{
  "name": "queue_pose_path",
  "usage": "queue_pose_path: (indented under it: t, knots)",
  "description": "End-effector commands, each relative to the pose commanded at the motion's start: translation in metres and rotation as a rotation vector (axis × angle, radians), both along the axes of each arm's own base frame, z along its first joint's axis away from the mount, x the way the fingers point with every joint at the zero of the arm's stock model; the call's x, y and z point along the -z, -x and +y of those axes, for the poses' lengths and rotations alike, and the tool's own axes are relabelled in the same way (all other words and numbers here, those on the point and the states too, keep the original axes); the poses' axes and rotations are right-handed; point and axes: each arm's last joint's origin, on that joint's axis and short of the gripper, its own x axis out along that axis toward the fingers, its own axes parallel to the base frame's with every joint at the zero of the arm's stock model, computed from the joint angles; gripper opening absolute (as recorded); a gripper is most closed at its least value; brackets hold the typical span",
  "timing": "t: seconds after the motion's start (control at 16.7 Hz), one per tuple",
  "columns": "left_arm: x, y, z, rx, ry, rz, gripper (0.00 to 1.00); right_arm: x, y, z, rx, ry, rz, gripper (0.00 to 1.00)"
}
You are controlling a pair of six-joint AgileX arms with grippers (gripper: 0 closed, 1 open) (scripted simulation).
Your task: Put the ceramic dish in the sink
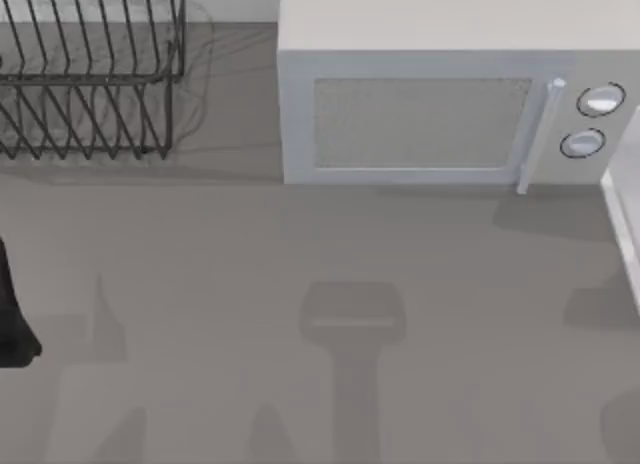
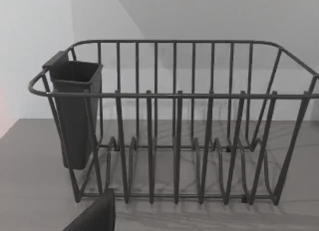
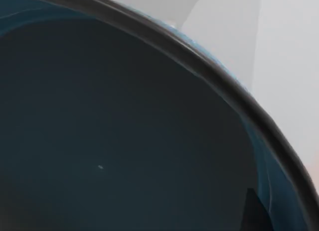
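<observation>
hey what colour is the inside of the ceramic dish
Dark blue inside the ceramic dish, with a darker rim; the right wrist view shows it best.

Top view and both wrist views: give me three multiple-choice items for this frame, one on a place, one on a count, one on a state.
1. Where does the dish rack stand on the table, by the top view?
A. back left
B. front right
C. right of the microwave

2. How many round knobs does the microwave have?
A. one
B. two
C. four

3. How is the microwave door?
A. swung wide open
B. taken off
C. closed

Answers:
1 A, the rack sits in the top view's upper left, left of the microwave.
2 B, two knobs sit one above the other beside the handle.
3 C, the door lies flush with the front.

The ceramic dish shows in the right wrist view.
</observation>
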Motion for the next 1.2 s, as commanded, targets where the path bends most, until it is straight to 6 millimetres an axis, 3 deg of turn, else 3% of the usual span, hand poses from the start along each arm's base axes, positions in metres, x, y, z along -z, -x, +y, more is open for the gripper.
queue_pose_path:
  t: [0.42,0.6,0.84,1.2]
  knots:
    - [0.0,0.0,0.0,0.0,0.0,0.0,1.0,0.076,0.009,0.007,0.001,0.013,-0.018,0.0]
    - [0.0,0.0,0.0,0.0,0.0,0.0,1.0,0.09,0.014,0.01,0.001,0.007,-0.012,0.0]
    - [0.0,0.0,0.0,0.0,0.0,0.0,1.0,0.09,0.014,0.01,0.001,0.007,-0.012,0.0]
    - [0.0,0.0,0.0,0.0,0.0,0.0,1.0,0.09,0.014,0.01,0.001,0.007,-0.012,0.45]
